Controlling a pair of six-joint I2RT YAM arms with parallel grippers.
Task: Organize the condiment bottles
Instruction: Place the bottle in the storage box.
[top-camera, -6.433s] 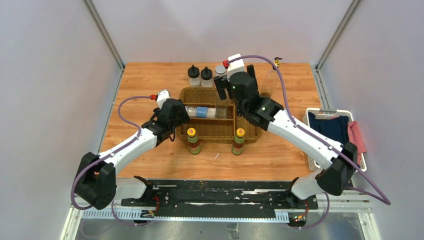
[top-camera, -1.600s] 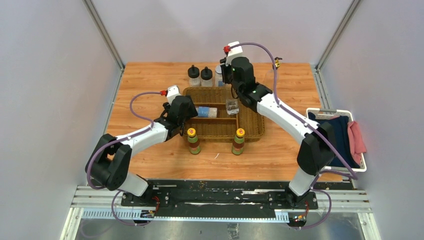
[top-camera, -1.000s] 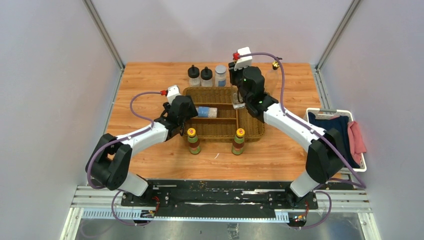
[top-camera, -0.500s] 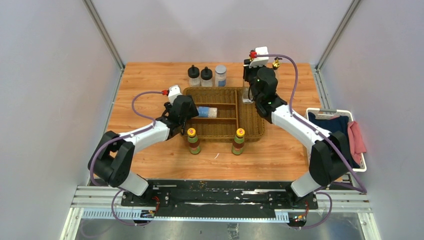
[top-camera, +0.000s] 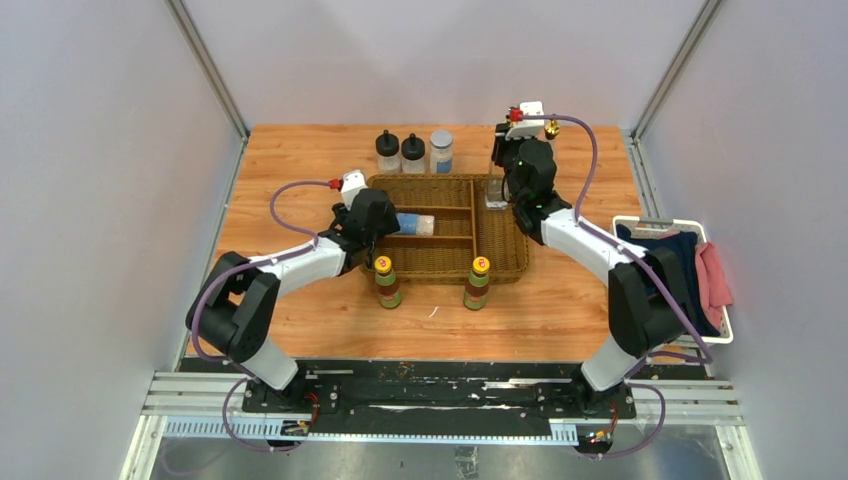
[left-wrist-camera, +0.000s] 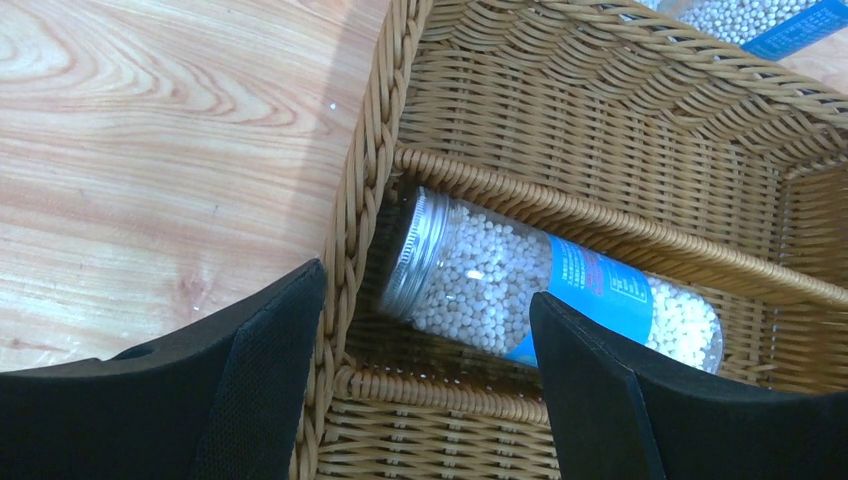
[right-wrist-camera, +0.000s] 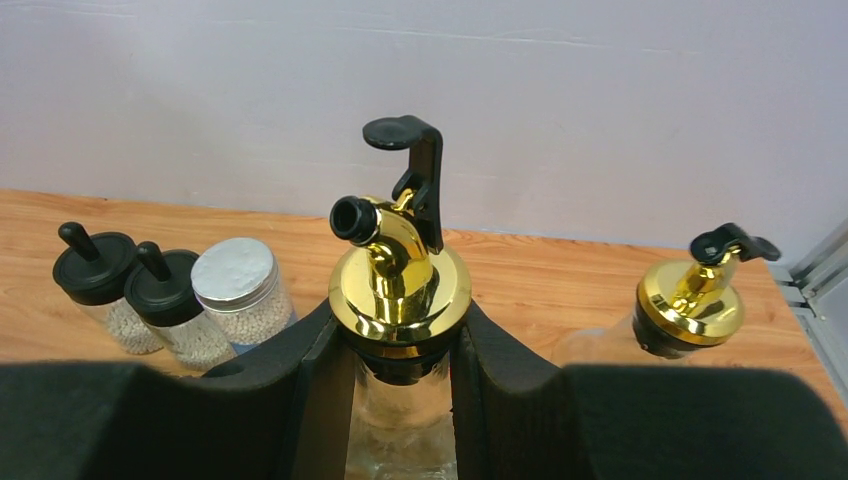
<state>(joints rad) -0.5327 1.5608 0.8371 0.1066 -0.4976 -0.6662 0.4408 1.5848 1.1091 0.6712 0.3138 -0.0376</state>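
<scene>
A wicker basket with dividers sits mid-table. A grey-lidded jar of white beads lies on its side in the left middle compartment. My left gripper is open above the jar's lid end, with one finger outside the basket wall. My right gripper is shut on the neck of a tall gold-topped bottle, which it holds upright at the basket's back right corner. A second gold-topped bottle stands to the right of it. Two black-capped bottles and a grey-lidded jar stand behind the basket. Two yellow-capped bottles stand in front.
A white bin with dark blue and pink cloths sits at the table's right edge. Grey walls close in the back and both sides. A black rail runs along the near edge.
My right arm has carried the gold-topped bottle rightward, from over the basket's middle to its back right corner. The left gripper has moved rightward to the lying jar's lid end.
</scene>
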